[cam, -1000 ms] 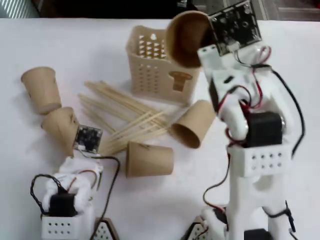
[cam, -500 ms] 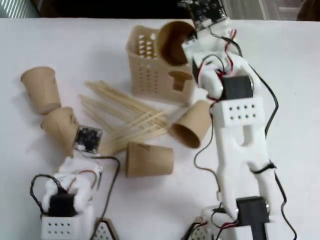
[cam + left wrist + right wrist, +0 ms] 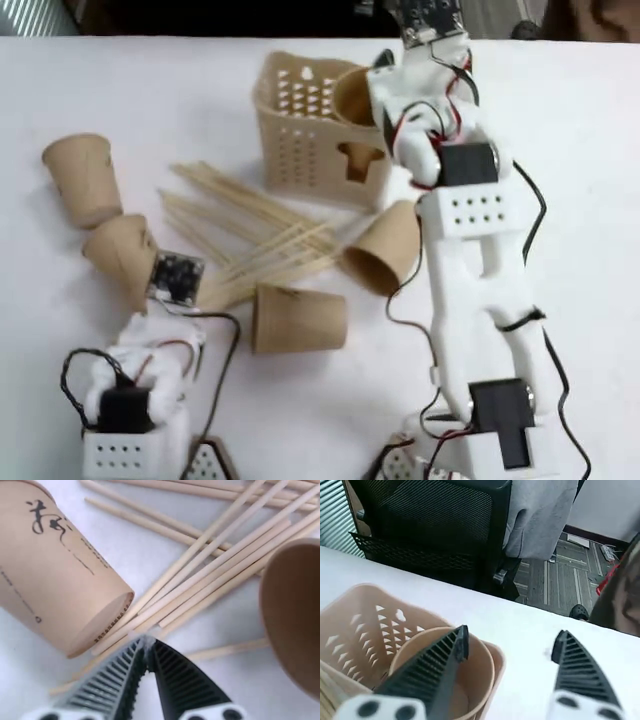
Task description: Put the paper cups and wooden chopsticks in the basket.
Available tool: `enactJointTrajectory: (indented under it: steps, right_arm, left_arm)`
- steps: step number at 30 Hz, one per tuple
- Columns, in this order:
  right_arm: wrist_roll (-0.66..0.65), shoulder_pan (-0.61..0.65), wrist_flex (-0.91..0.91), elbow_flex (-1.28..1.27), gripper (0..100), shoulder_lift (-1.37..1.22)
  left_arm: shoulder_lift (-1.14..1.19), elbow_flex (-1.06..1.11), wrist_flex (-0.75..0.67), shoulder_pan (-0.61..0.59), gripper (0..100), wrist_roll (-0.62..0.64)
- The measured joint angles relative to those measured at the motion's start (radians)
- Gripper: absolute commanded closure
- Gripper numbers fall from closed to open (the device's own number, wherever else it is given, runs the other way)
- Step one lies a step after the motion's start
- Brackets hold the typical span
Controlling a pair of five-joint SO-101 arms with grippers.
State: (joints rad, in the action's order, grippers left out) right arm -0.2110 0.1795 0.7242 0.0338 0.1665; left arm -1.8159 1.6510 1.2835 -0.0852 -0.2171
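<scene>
While the right gripper hangs wide open over the far corner of the beige perforated plastic basket, a brown paper cup sits mouth-up inside that corner. It is directly under one spread finger, and the other finger is out over the white counter beyond the basket's rim. A loose fan of pale wooden chopsticks lies on the counter in front of the basket. Four more paper cups lie on their sides around it: a leftmost cup, a second cup just beside it, a third cup at the sticks' near ends, and a fourth cup beside the right arm. The left gripper is closed, its ribbed tips pressed together and empty. It sits low over the near ends of the chopsticks, between the second cup and the open mouth of the third; whether it touches a stick cannot be told.
</scene>
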Motion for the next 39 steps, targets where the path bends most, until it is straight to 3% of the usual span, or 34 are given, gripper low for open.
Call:
enactJointTrajectory:
  steps: [4, 13, 21, 26, 31, 39]
  right_arm:
    - [0.000, -0.006, 0.044, 0.000, 71.5, 0.006]
    - [-0.003, -0.005, 0.354, 0.000, 71.5, 0.183]
    - [-0.241, 0.094, 0.715, 0.000, 71.5, 0.282]
    - [-0.325, 0.110, 0.890, -0.026, 71.5, 0.299]
    - [-0.394, 0.112, 0.867, -0.221, 71.5, 0.301]
    - [-0.503, 0.112, 0.546, -0.623, 71.5, 0.301]
  left_arm:
    - [0.000, 0.000, 0.000, 0.000, 97, 0.000]
    - [0.000, 0.000, 0.000, 0.000, 97, 0.000]
    - [0.000, 0.000, 0.000, 0.000, 97, 0.000]
    - [0.000, 0.000, 0.000, 0.000, 97, 0.000]
    - [0.000, 0.000, 0.000, 0.000, 97, 0.000]
    - [0.000, 0.000, 0.000, 0.000, 97, 0.000]
